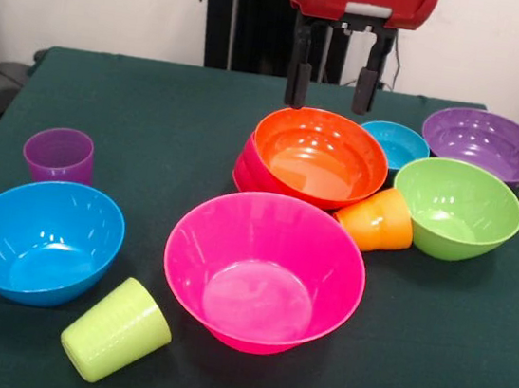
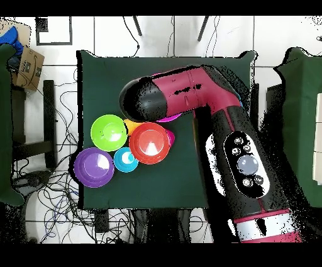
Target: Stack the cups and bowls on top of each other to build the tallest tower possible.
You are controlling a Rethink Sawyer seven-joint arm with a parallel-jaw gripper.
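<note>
From the left of the front view: a translucent purple cup stands upright on the green table, well left of the orange bowl. Nearer the camera sits a glossy blue bowl, and just beside it a lime cup lies on its side, base toward the camera. The big pink bowl stands in front of the orange bowl, apart from it. The orange bowl sits tilted on another pink bowl, which shows at its left. Above the orange bowl's far rim hangs the gripper, its two dark fingers spread apart and holding nothing. Right of the orange bowl, a ridged orange cup lies on its side against the lime bowl. Behind these are a small light blue bowl and a purple bowl.
</note>
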